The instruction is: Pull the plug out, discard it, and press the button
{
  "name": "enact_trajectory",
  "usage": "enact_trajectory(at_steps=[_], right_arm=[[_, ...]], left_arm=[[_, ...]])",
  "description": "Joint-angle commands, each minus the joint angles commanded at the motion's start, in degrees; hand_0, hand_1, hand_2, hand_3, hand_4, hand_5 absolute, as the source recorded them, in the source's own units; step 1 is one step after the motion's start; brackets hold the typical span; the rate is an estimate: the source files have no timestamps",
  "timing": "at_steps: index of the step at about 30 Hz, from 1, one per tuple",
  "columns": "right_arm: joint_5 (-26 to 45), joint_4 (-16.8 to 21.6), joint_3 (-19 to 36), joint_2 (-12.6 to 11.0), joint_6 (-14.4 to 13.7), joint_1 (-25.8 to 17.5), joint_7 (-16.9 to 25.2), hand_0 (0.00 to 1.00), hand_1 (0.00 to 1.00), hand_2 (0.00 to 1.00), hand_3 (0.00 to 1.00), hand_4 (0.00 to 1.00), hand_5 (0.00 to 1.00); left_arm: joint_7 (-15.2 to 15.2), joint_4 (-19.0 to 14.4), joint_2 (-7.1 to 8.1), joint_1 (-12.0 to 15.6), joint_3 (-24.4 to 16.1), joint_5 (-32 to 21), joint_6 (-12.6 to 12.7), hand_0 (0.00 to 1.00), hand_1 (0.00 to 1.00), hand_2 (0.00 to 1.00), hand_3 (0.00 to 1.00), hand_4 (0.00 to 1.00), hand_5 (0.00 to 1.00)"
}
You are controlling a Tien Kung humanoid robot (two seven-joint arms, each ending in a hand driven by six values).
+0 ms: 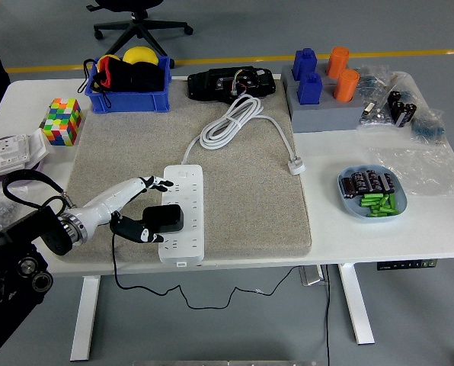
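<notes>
One hand is all we see at work: our left hand [139, 207], white-shelled with black fingertips, comes in from eight o'clock and sits against the black rectangular plug adapter [164, 219]. Its lower fingers curl around the adapter's near side while the upper fingers [157, 183] stretch flat onto the long white plastic power strip [182, 216], so we read it as closed on the adapter, with the outstretched fingers probably there to hold the strip down against an upward pull. The adapter is seated in the strip's lower half, not yet pulled free as far as we can judge, and its thin black cord [147, 286] drops off the table's near edge at six o'clock. The strip lies lengthwise on a beige felt mat [265, 198], which likely keeps it from sliding. At twelve o'clock from the strip, its own white cable [228, 122] rests coiled, its white plug [296, 165] lying loose toward two o'clock. We cannot make out the strip's button from this view. Our right hand is out of sight. Far off at eleven o'clock stands a blue plastic bin [128, 95], though we cannot tell whether it is where the adapter goes.
</notes>
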Motion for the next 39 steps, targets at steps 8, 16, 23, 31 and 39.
enact_trajectory(at_steps=[8,16,23,31,39], right_arm=[[0.2,0.0,-0.2,0.1,-0.1,0.1,0.0,0.703,0.677,0.660,0.618,0.715,0.489],[0.0,0.0,-0.1,0.1,-0.1,0.1,-0.1,0.704,0.677,0.660,0.618,0.717,0.493],[0.2,0.0,-0.6,-0.1,-0.1,0.3,0.0,0.704,0.677,0.660,0.618,0.717,0.493],[0.4,0.0,-1.0,-0.4,-0.2,0.4,0.0,0.704,0.676,0.660,0.618,0.718,0.492],[0.5,0.0,-1.7,-0.5,-0.1,0.5,0.0,0.703,0.677,0.660,0.619,0.718,0.493]], left_arm=[[-1.1,1.6,-1.32,-0.3,1.4,-0.6,1.6,0.819,0.742,0.632,0.725,0.981,0.002],[-2.0,4.1,-2.22,-1.1,1.8,0.3,3.8,0.698,0.581,0.509,0.588,0.811,0.002],[-2.0,5.0,-2.38,-1.4,1.8,-0.1,4.5,0.642,0.540,0.491,0.582,0.742,0.002],[-3.4,4.9,-2.18,-2.0,1.9,-2.1,6.3,0.611,0.447,0.439,0.553,0.617,0.002],[-4.4,3.5,-1.93,-2.0,1.6,-2.6,6.9,0.589,0.392,0.382,0.508,0.609,0.002]])
